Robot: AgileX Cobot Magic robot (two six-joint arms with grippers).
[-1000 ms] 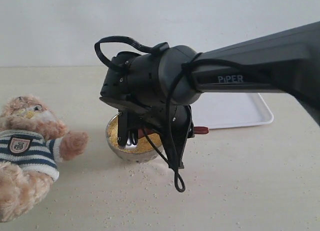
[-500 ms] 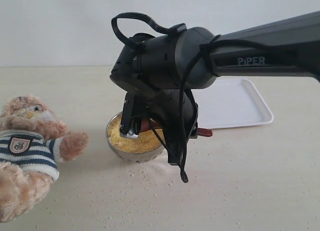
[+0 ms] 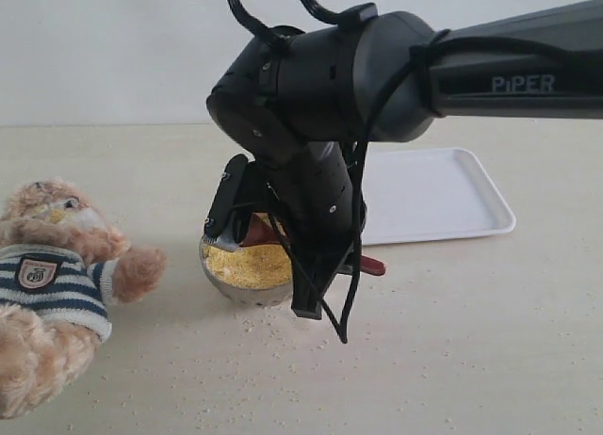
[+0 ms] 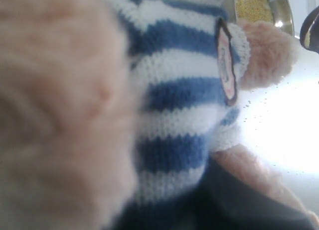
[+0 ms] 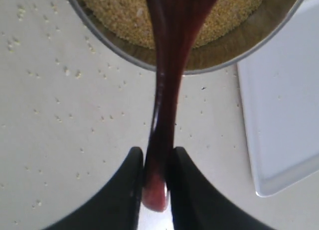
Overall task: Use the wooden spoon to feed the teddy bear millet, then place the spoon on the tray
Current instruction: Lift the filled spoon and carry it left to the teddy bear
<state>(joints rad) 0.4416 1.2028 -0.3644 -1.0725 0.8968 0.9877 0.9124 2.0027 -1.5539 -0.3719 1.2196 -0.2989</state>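
The right gripper [image 5: 157, 158] is closed on the wooden spoon [image 5: 162, 90] and pinches the thin handle close to its end. The rest of the spoon reaches over the rim of the steel bowl [image 3: 224, 277], above the millet [image 3: 252, 264]. We cannot tell whether the head of the spoon touches the grains. The bowl stands in the middle of the table [image 3: 471, 341], and loose grains [image 3: 273, 336] lie around it on the near side. The teddy bear [image 3: 57, 265] lies at the left, with one paw toward the bowl but apart from it. The tray [image 3: 443, 200] lies at the far right, just beside the bowl. In the left wrist view we see the bear's striped shirt very close. We cannot tell if the left gripper is open or closed.
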